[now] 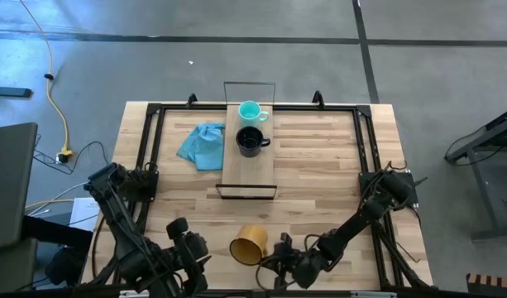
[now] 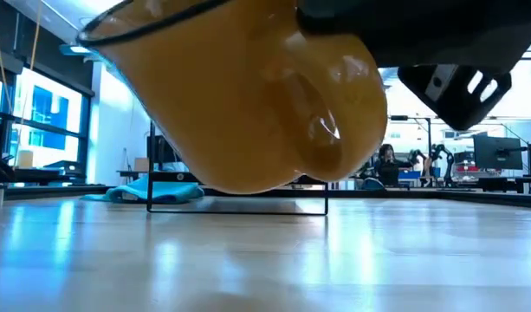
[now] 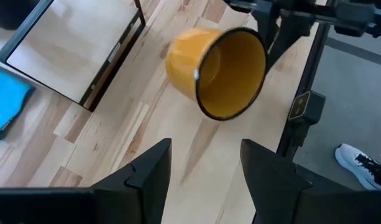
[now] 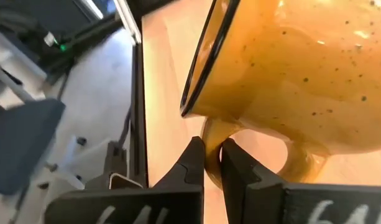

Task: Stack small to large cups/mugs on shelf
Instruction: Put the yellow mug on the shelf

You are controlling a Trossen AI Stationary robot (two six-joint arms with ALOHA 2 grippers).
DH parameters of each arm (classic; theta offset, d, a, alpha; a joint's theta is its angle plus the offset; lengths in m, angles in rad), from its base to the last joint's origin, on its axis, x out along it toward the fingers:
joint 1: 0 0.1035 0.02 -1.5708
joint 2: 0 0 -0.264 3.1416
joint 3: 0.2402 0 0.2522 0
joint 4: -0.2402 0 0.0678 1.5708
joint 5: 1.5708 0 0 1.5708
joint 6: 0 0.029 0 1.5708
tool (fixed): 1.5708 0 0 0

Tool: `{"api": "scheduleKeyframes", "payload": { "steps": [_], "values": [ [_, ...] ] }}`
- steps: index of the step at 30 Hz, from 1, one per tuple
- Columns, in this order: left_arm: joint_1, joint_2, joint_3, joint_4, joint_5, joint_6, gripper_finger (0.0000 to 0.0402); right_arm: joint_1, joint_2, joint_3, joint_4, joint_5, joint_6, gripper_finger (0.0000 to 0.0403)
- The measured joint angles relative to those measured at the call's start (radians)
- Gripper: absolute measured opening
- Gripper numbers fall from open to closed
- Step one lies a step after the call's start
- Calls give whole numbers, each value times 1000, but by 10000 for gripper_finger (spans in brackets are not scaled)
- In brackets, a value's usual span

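So right gripper [image 4: 212,163] is pinching the orange mug [image 1: 248,244] by its handle, tilted above the table's near edge so it can join the teal mug [image 1: 251,111] and black mug [image 1: 251,141] on the shelf [image 1: 249,170]; left gripper [image 3: 206,177] waits nearby, fingers spread.

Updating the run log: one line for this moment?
right tool: shut on amber mug handle, mug tilted above table | left tool: open, waiting | shelf: teal mug, black mug
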State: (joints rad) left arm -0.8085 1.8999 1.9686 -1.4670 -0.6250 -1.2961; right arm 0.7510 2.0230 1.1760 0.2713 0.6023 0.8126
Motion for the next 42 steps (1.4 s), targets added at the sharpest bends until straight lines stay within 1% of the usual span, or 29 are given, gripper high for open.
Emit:
{"api": "scheduleKeyframes", "payload": {
  "steps": [2,8,15,20,25,29,32,37,42],
  "values": [
    [-6,0,0,0,-3,-1,182,4,-5,-34,69,4,8,0],
    [-6,0,0,-2,-15,1,182,25,-34,-154,293,77,29,0],
    [-3,0,0,-4,-25,6,182,44,-79,-295,485,122,102,0],
    [-3,0,0,-8,-42,6,182,54,-83,-361,621,144,156,0],
    [-3,0,0,-9,-60,6,182,65,-83,-395,676,149,196,0],
    [-3,0,0,-9,-69,4,182,81,-83,-420,680,150,259,0],
    [-3,0,0,-10,-83,-6,182,97,-83,-425,687,170,289,0],
    [-3,0,0,-9,-111,-18,182,115,-83,-426,691,191,311,0],
    [-2,0,0,-7,-129,-22,182,120,-83,-426,683,186,316,0]
  ]
}}
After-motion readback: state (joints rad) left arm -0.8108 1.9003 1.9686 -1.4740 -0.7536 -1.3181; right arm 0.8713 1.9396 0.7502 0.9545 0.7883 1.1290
